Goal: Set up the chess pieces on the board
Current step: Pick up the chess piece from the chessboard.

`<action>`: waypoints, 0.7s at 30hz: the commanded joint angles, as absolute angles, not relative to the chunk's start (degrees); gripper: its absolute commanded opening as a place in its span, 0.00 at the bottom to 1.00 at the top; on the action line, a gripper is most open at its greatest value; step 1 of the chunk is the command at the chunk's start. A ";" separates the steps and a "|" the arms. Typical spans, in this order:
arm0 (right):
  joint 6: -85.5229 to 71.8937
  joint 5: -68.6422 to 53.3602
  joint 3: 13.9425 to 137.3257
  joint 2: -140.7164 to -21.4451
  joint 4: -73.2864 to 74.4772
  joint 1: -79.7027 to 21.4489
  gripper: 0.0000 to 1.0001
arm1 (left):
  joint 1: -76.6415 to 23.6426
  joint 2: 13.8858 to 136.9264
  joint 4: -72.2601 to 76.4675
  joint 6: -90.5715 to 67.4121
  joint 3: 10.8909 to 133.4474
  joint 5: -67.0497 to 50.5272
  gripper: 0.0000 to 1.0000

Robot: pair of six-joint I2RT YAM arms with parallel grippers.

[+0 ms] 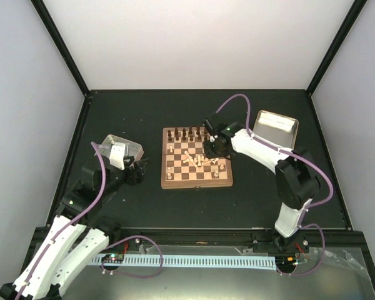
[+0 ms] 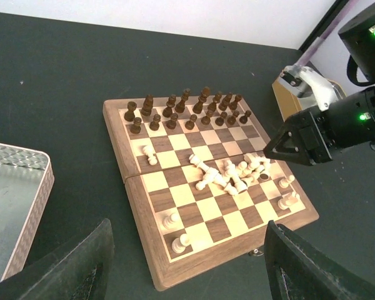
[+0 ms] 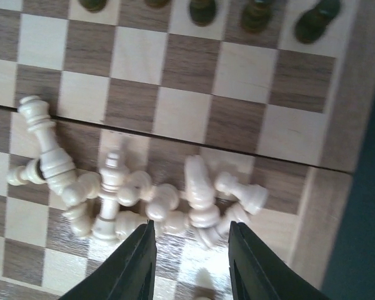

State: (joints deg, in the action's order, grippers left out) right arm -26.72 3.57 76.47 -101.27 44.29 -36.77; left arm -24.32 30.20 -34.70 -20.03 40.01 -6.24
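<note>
No readable text, label, number or sign on the board [image 2: 219, 222] or anywhere else in view.

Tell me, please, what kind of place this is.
Probably a robot test cell in a lab: plain white walls in a black frame enclose a dark table, a left arm and a right arm stand at its near edge, and a board lies between them.

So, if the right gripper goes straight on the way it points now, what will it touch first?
Most likely the heap of fallen pale pieces, lying just ahead of the right gripper; the board comes only after. How far above them it is, the wrist view does not show.
</note>
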 commanded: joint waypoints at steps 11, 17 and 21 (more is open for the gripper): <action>-25.21 -3.51 80.93 -107.66 42.82 -37.48 0.27 | -23.82 29.95 -34.60 -19.51 39.99 -6.33 0.68; -25.41 -2.53 81.87 -109.30 44.25 -37.51 0.24 | -23.82 29.99 -34.71 -19.36 39.97 -6.33 0.68; -25.41 -1.50 82.86 -110.21 44.74 -37.59 0.23 | -23.82 29.93 -34.73 -19.33 39.95 -6.25 0.68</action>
State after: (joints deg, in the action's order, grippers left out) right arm -25.45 -3.25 80.86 -109.30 43.59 -37.26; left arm -24.32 30.37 -34.72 -20.03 39.90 -6.22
